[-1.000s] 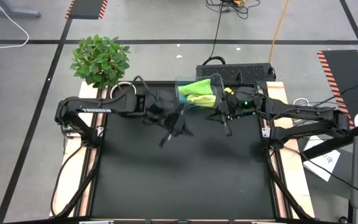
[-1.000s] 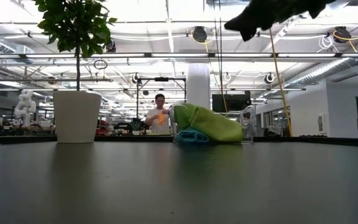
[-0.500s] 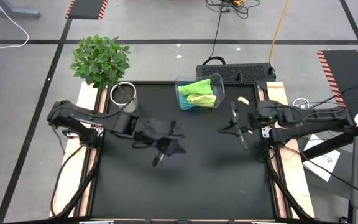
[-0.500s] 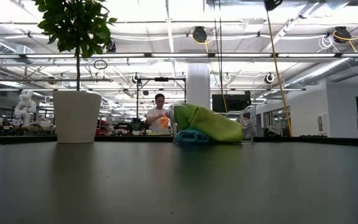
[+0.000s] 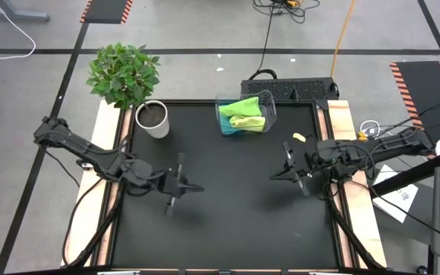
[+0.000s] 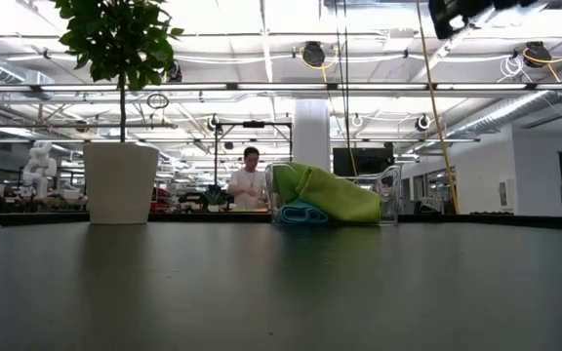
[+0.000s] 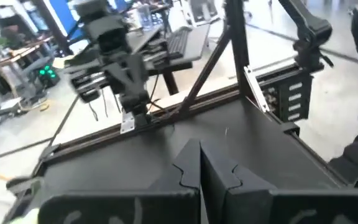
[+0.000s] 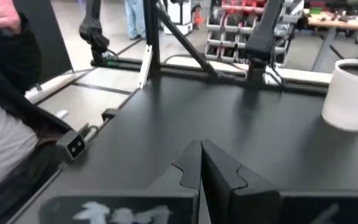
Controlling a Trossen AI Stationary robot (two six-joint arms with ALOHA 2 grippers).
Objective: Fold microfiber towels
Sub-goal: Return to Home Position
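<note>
The microfiber towels lie bunched in a clear plastic bin (image 5: 244, 114) at the table's far edge. A lime-green one (image 5: 243, 108) is on top and spills over the bin's rim (image 6: 335, 195). A turquoise one (image 6: 301, 213) lies under it. My left gripper (image 5: 192, 187) hovers shut over the table's left half, well short of the bin, with nothing in it (image 7: 199, 167). My right gripper (image 5: 275, 176) hovers shut over the right half, pointing toward the table's middle, also with nothing in it (image 8: 201, 163).
A potted plant in a white pot (image 5: 153, 119) stands at the far left corner (image 6: 120, 180). The black tabletop (image 5: 235, 221) stretches bare between and before the grippers. A person's dark sleeve (image 8: 5, 74) shows beside the table's near edge.
Both grippers have drawn back from the bin, staying shut. The left has gone toward the table's left and near edges and has sunk a little. The right has gone toward the right and near edges. The towels have stayed in the bin.
</note>
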